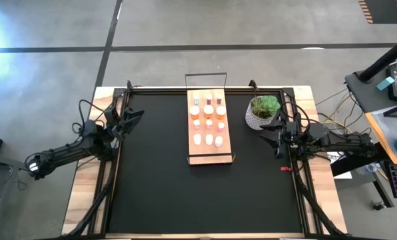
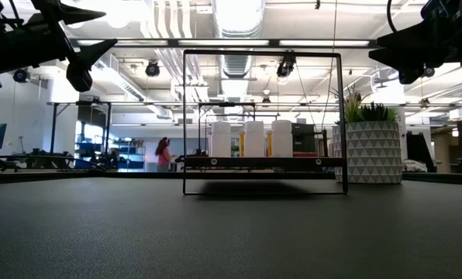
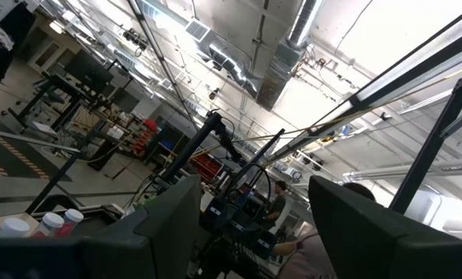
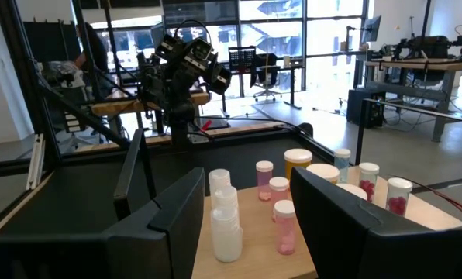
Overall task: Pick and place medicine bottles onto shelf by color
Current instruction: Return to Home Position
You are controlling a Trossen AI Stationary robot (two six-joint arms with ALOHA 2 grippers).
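Every bottle [image 1: 208, 121] I can see stands in rows on the shelf [image 1: 210, 154], mid-worktop [image 1: 158, 180]; none lies loose. Sorting looks finished. Left gripper [image 1: 133, 115] and right gripper [image 1: 273, 132], beside the plant [image 1: 264, 110], hang at the edges, fingers spread and empty. Only homing seems left.

I work in an open industrial lab: bare concrete floor [image 1: 265, 23], exposed ceiling ducts [image 3: 293, 46], tall windows [image 4: 270, 23], and workbenches [image 4: 417, 66] crowded with equipment beyond my counter [image 1: 152, 173].
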